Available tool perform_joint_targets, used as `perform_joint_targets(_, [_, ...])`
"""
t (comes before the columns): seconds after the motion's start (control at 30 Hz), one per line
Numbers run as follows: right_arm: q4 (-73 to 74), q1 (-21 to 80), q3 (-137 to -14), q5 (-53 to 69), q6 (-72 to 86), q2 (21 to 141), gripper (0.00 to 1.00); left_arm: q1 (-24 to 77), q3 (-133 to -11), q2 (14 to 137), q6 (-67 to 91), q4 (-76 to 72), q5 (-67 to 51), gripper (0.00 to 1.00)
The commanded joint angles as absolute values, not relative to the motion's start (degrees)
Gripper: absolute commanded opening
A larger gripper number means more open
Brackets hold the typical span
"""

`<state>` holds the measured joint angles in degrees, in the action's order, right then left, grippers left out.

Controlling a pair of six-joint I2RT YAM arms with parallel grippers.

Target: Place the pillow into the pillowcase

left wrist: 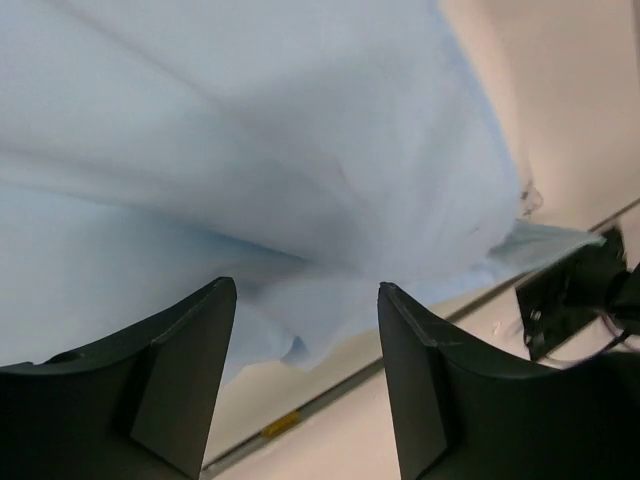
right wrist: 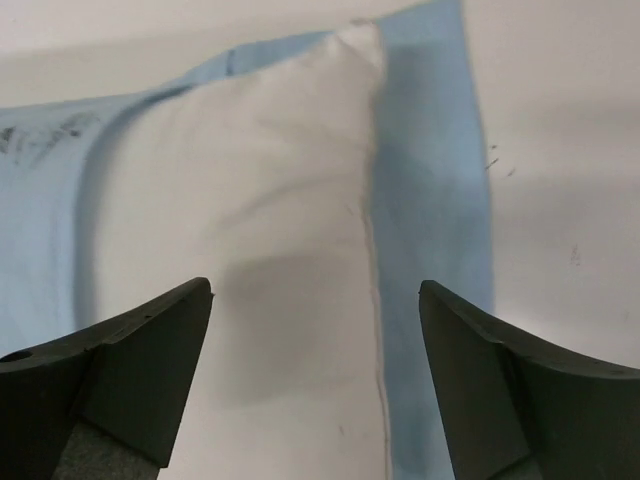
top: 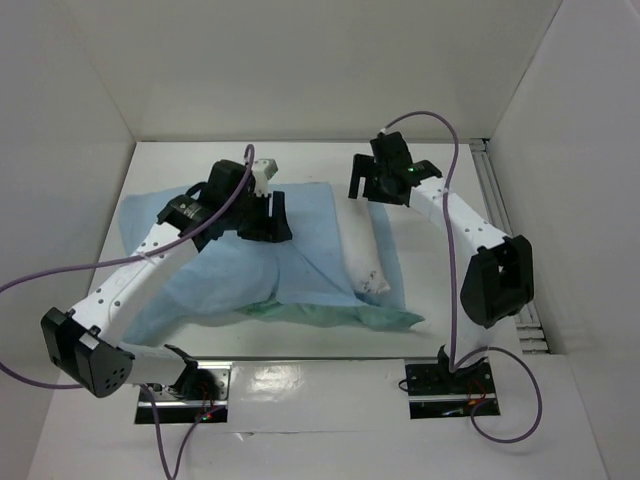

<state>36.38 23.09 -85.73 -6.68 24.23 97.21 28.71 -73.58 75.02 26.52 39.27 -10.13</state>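
Note:
The pale blue pillowcase [top: 230, 260] lies spread and rumpled over the table, with a sea-green edge [top: 330, 315] showing at the front. The white pillow [top: 365, 255] shows only as a long strip at the cloth's right side; the rest is covered by blue cloth. My left gripper [top: 267, 226] is open and empty above the middle of the pillowcase [left wrist: 250, 150], its fingers [left wrist: 190, 380] clear of the cloth. My right gripper [top: 368, 190] is open and empty just above the pillow's far end [right wrist: 250, 250], with a blue strip of pillowcase [right wrist: 430, 200] beside it.
White walls enclose the table on the left, back and right. A metal rail [top: 497, 200] runs along the right edge. The arm bases [top: 445, 385] sit at the near edge; the right one shows in the left wrist view [left wrist: 570, 300].

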Motion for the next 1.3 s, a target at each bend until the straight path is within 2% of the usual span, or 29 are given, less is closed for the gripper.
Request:
perform_joint_targets(0.0, [33.58, 19.97, -88.43, -6.60, 25.03, 94.32, 0.92, 29.27, -83.57, 75.32, 23.30, 45.17, -2.47, 0.71])
perform_joint_targets(0.2, [27.86, 9.16, -72.90, 6.92, 29.36, 81.92, 0.94, 34.36, -93.59, 80.57, 21.36, 46.58, 1.67, 0.73])
perform_joint_targets(0.23, [27.86, 8.36, -71.56, 10.95, 29.36, 81.39, 0.92, 36.02, -95.00, 82.34, 21.36, 47.71, 1.67, 0.78])
perform_joint_targets(0.33, [28.13, 7.65, -66.11, 15.18, 29.36, 80.86, 0.68, 40.32, -101.58, 89.87, 20.74, 50.00, 5.09, 0.78])
perform_joint_targets(0.43, [22.96, 8.17, -59.53, 22.12, 31.54, 80.24, 0.51, 42.71, -107.65, 94.82, 20.74, 52.11, 8.70, 0.79])
perform_joint_targets(0.5, [17.70, 10.45, -56.96, 26.62, 33.30, 82.08, 0.38, 44.03, -111.77, 99.30, 20.74, 54.91, 8.70, 0.79])
perform_joint_targets(0.53, [16.45, 14.46, -56.34, 26.63, 34.88, 82.87, 0.26, 44.56, -112.93, 100.62, 20.74, 55.98, 10.35, 0.79])
perform_joint_targets(0.57, [15.22, 16.76, -56.34, 26.63, 34.89, 84.71, 0.22, 45.60, -113.98, 102.81, 21.35, 57.03, 11.07, 0.79])
perform_joint_targets(0.67, [11.08, 22.93, -58.88, 30.40, 34.89, 87.09, 0.19, 47.19, -116.02, 105.02, 21.97, 60.20, 14.67, 0.80])
perform_joint_targets(0.73, [11.60, 21.98, -58.89, 29.80, 33.67, 86.40, 0.22, 48.15, -116.72, 106.34, 21.97, 62.13, 18.26, 0.82])
perform_joint_targets(0.77, [11.60, 21.02, -57.93, 29.79, 33.66, 85.44, 0.26, 48.69, -117.24, 106.35, 21.97, 62.83, 19.85, 0.82])
perform_joint_targets(0.8, [11.60, 19.61, -57.31, 28.49, 33.05, 83.60, 0.52, 49.56, -117.25, 107.13, 21.97, 63.54, 21.17, 0.83])
perform_joint_targets(0.83, [14.65, 18.21, -56.78, 27.87, 32.52, 82.89, 0.68, 50.09, -118.12, 107.66, 22.49, 64.15, 22.49, 0.83])
perform_joint_targets(0.9, [18.00, 13.81, -56.26, 25.24, 31.20, 81.22, 0.86, 51.93, -118.65, 108.81, 23.20, 65.83, 27.49, 0.83])
perform_joint_targets(1.07, [23.91, 3.54, -51.86, 22.41, 31.20, 77.09, 0.88, 54.23, -119.17, 113.02, 24.86, 67.84, 37.43, 0.85])
perform_joint_targets(1.2, [25.05, -0.26, -49.58, 23.55, 30.59, 74.10, 0.89, 54.23, -119.79, 119.17, 27.76, 70.58, 44.20, 0.92])
perform_joint_targets(1.23, [25.66, -0.26, -49.57, 24.25, 30.59, 73.40, 0.89, 54.23, -119.79, 121.79, 28.47, 71.10, 45.43, 0.98])
perform_joint_targets(1.27, [25.66, -0.79, -49.05, 24.26, 30.06, 73.39, 0.89, 54.23, -119.79, 123.12, 28.48, 71.10, 45.96, 0.98])
